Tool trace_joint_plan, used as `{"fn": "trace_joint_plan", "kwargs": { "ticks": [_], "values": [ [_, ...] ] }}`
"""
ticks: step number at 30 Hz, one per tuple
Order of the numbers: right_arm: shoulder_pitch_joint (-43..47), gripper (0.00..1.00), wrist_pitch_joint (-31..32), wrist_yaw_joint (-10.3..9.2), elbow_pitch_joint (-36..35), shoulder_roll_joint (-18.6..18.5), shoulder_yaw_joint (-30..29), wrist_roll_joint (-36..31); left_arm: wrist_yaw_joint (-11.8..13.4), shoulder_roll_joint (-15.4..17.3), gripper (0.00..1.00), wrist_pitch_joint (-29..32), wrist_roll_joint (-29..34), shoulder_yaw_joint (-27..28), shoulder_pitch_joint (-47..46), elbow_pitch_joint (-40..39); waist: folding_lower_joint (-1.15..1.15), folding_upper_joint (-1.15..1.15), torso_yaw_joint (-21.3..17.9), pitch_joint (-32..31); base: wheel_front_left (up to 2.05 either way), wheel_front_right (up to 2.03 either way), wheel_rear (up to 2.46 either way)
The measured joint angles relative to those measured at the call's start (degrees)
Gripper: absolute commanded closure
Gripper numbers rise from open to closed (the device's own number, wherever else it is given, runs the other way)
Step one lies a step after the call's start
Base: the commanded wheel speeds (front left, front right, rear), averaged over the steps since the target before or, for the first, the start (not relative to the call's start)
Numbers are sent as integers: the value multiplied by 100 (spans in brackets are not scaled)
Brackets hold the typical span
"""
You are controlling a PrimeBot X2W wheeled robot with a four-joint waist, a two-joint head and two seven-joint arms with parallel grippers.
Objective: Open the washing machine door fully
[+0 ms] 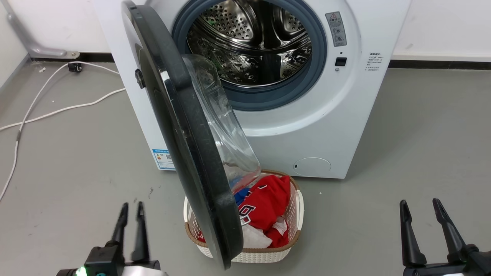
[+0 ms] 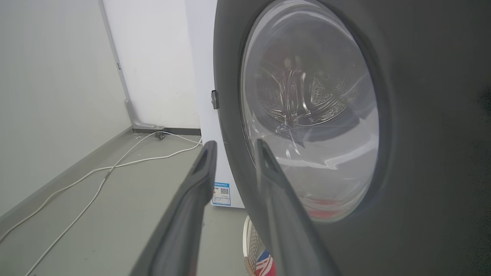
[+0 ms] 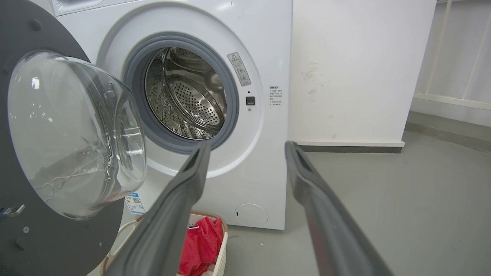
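The white washing machine (image 1: 330, 111) stands against the wall with its steel drum (image 1: 249, 42) exposed. The washing machine door (image 1: 180, 130), a black disc with a clear glass bowl (image 1: 222, 122), swings out toward me, roughly edge-on in the head view, hinged at the machine's left. My left gripper (image 1: 131, 207) is low at the left, fingers a little apart, empty, and short of the door's outer face (image 2: 422, 115). At the lower right, well clear of the door, my right gripper (image 1: 420, 205) stands open and empty. The right wrist view shows the door's inner side (image 3: 57, 214).
A white wicker-rimmed laundry basket (image 1: 295, 214) with red clothes (image 1: 268, 203) sits on the floor under the door's lower edge. White cables (image 1: 57, 111) trail over the grey floor at the left. Open floor (image 1: 422, 145) lies to the right of the machine.
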Motion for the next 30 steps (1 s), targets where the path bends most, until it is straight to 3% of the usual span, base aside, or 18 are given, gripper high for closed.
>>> {"fn": "trace_joint_plan", "kwargs": {
  "ticks": [6,14,22,30],
  "values": [
    [-1,0,0,0,-2,0,14,36,3,11,100,0,71,172,-80,-102,0,0,-7,-12,0,0,0],
    [-12,0,0,0,3,1,36,51,96,163,100,-1,342,330,-787,-1310,1,0,-13,-6,0,0,0],
    [-22,0,0,0,19,2,88,77,-38,240,100,-2,732,-477,-1345,-2480,1,0,-52,-17,0,0,0],
    [-23,0,0,0,33,2,149,92,-399,201,100,-2,894,-1708,-1483,-2658,0,0,-102,-51,0,0,0]
  ]
}}
